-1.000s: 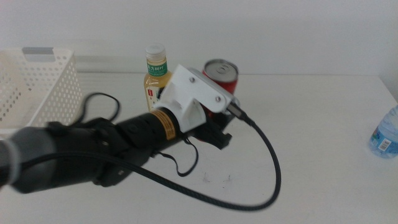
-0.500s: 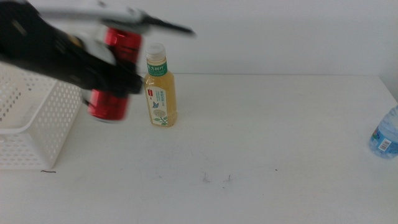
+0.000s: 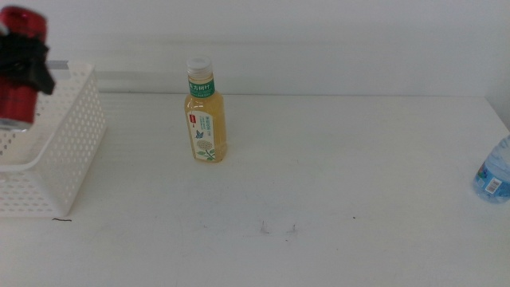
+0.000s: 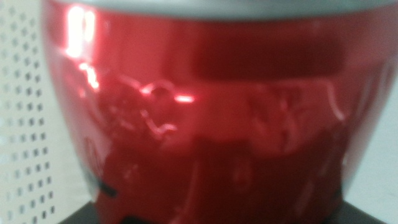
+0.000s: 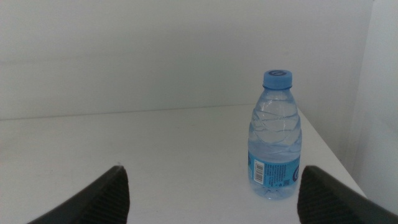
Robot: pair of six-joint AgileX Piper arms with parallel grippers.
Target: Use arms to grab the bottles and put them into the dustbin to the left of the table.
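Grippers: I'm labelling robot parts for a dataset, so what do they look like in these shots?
The right gripper shows two dark, matte, wedge-shaped jaws with slanted edges. Of the left gripper, only black, blocky parts show at the middle view's left edge; no cables or markings are visible.

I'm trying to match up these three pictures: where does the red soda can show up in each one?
Middle view: the red soda can is at the far left edge, held above the white basket.
Left wrist view: the can fills nearly the whole picture, very close.
Right wrist view: not in it.
Shared landmark: the basket's perforated wall beside the can.
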